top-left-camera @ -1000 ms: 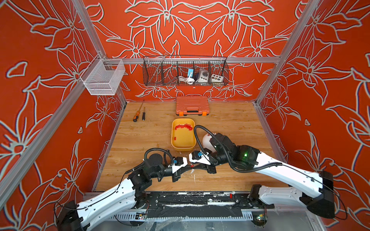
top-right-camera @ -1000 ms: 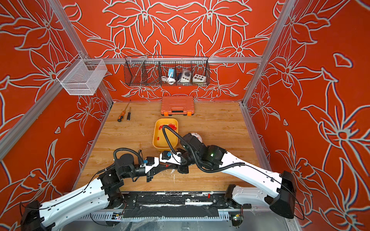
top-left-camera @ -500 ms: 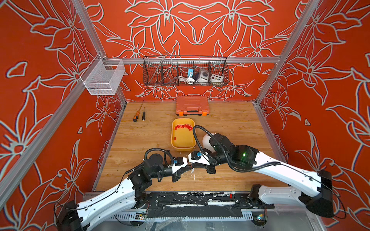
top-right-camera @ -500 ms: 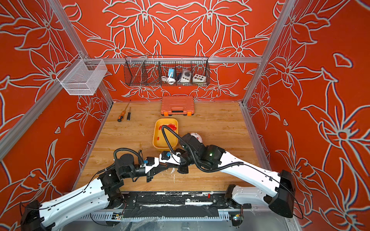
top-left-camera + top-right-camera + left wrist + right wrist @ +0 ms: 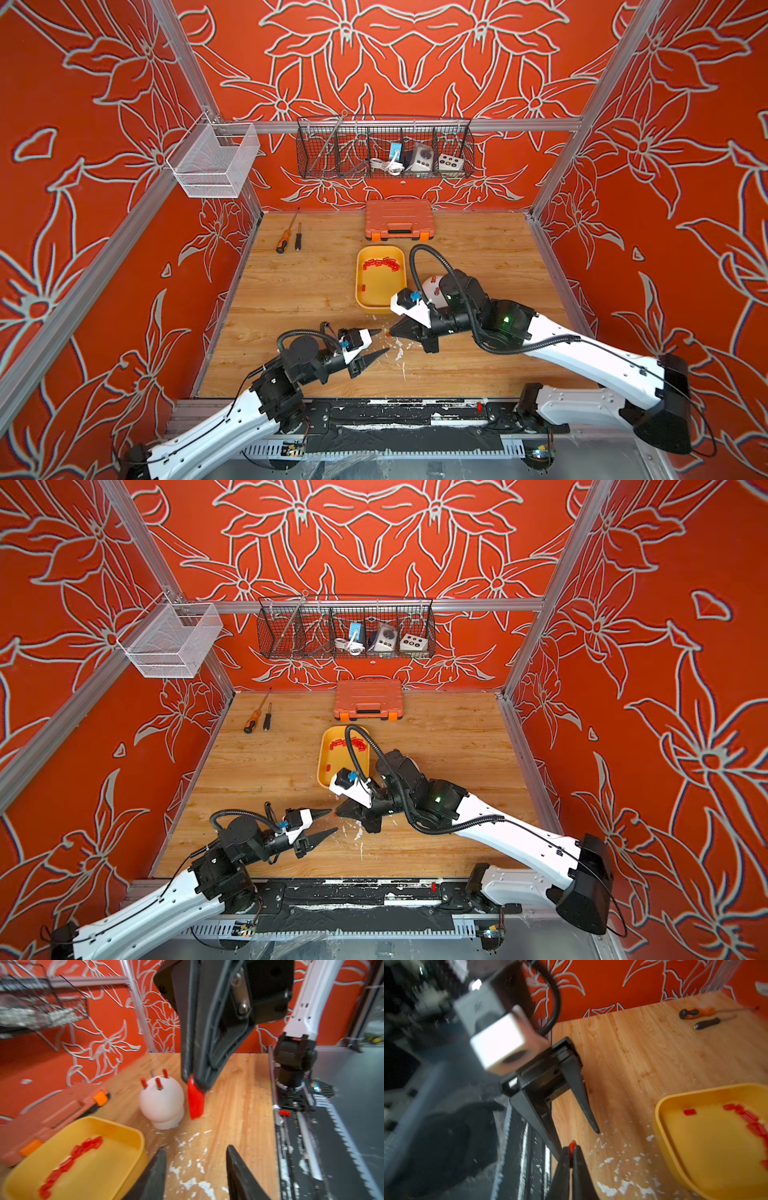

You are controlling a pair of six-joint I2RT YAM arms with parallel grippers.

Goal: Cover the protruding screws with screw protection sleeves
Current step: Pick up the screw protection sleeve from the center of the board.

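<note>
The right gripper (image 5: 572, 1149) pinches a red sleeve (image 5: 195, 1099) endwise, near the white dome (image 5: 161, 1103). The dome's one bare screw (image 5: 152, 1073) stands upright; the left gripper (image 5: 195, 1147) gapes empty.

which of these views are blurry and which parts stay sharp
Both top views: sharp and evenly lit, down to the screwdrivers. Left wrist view: motion-smeared throughout, worst on the yellow tray and orange case; the red sleeve and white dome are soft. Right wrist view: the left arm's camera block is smeared and its side dark, the wood table crisper.
</note>
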